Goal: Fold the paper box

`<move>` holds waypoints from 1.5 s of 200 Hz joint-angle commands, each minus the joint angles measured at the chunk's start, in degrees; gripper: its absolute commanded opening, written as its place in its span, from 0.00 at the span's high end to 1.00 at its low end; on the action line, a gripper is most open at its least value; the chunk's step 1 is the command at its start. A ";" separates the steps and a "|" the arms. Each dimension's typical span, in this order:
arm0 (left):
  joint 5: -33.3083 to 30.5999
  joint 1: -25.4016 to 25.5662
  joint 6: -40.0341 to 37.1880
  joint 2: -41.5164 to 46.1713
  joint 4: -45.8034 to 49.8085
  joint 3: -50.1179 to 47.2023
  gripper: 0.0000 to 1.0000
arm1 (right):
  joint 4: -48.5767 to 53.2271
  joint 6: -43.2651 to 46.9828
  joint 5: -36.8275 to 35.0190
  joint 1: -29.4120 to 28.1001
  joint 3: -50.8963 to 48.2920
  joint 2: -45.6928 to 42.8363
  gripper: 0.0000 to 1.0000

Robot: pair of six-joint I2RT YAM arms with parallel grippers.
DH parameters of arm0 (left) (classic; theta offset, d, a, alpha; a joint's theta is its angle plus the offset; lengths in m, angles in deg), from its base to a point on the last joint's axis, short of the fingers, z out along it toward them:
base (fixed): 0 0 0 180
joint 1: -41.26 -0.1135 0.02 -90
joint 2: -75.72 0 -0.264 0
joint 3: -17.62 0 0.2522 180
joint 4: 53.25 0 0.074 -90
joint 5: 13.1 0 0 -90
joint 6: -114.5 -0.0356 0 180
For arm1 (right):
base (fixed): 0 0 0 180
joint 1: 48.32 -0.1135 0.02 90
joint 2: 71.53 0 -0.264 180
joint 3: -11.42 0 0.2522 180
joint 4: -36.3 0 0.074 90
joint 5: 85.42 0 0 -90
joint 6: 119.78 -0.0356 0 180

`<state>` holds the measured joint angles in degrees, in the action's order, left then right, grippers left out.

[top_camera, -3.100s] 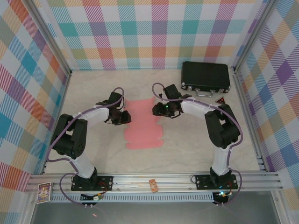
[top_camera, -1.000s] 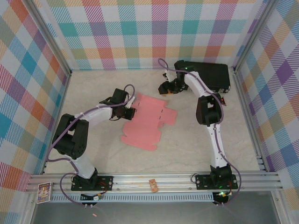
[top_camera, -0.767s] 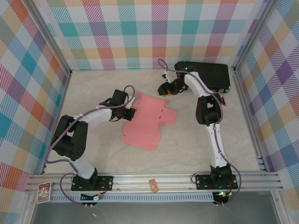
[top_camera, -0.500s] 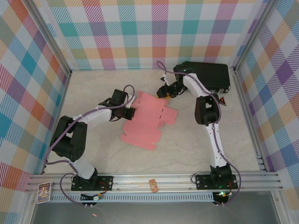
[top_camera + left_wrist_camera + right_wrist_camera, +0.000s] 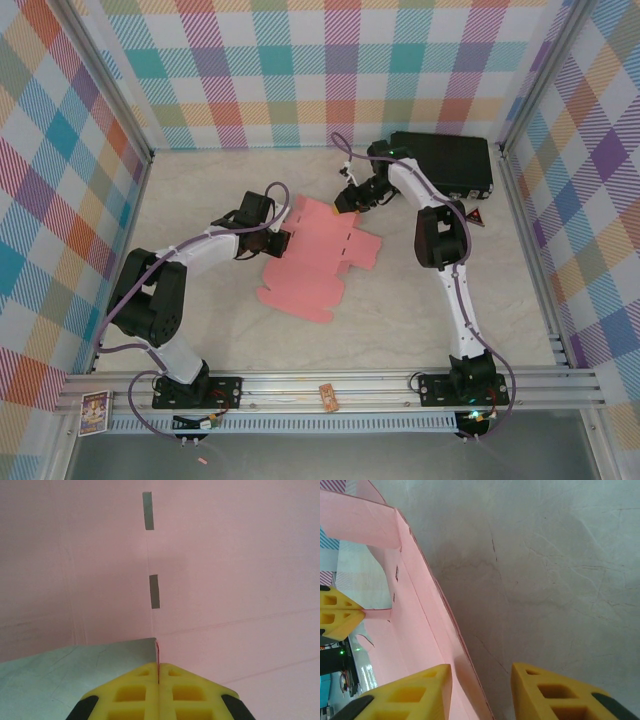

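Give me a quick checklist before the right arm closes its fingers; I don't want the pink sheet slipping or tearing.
1. Left gripper pinching an edge of the pink sheet: ok, fingers shut on it.
2. Sheet's far edge between the fingers of the right gripper: ok, it runs through the gap.
3. Right grip closed on the sheet: not ok, the jaws stand apart.
4. Black case apart from the sheet: ok.
5. Box folded up: not ok, the sheet lies mostly flat on the table.
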<state>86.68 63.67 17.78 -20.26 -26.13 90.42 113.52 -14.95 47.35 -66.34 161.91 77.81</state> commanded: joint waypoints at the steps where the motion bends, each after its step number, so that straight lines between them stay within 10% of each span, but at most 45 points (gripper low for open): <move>1: 0.24 0.51 -0.74 0.29 0.39 0.98 1.00 | 0.43 2.00 2.58 -0.52 1.63 -2.06 0.66; 132: -0.11 0.53 0.28 -2.01 1.83 3.00 0.97 | -16.37 6.43 -9.57 -3.42 -16.41 -14.77 0.82; 184: 0.91 0.53 3.27 1.22 -0.54 1.37 0.56 | -35.33 16.14 -14.79 -5.38 -35.23 -25.83 0.87; 300: -9.62 -10.11 22.18 15.79 -6.11 -7.48 0.33 | -62.28 36.63 -28.67 -11.54 -58.18 -37.70 0.94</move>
<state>81.20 56.96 34.17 -4.22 -32.40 83.58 59.55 14.91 21.58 -76.35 106.02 42.69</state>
